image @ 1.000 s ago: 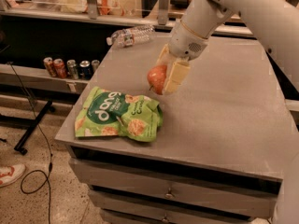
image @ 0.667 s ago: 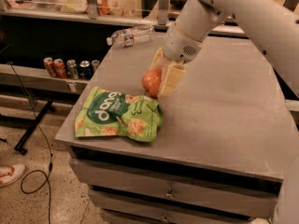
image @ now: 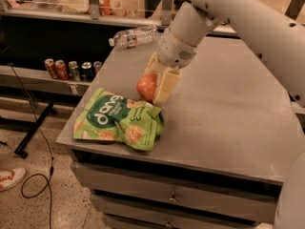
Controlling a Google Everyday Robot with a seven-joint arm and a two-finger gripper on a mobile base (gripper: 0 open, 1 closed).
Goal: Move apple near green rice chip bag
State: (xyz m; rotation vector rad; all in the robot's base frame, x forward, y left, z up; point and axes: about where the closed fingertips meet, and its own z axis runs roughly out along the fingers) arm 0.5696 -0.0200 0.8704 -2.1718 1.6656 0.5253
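Just behind the green rice chip bag [image: 116, 120], pincer [image: 155, 90] clamped around apple [image: 145, 86]

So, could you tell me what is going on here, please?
The robot arm's tool is shut on the apple, holding it low over the grey table, close beside the far edge of the green rice chip bag. The bag lies flat near the table's front edge. The apple is not yet released. A water bottle lies at the table's far edge.

1 end effector [image: 152, 88] holding 1 apple [image: 145, 85] | 1 bag [image: 116, 120] | 1 bottle [image: 133, 36] | 5 cans [image: 74, 71]
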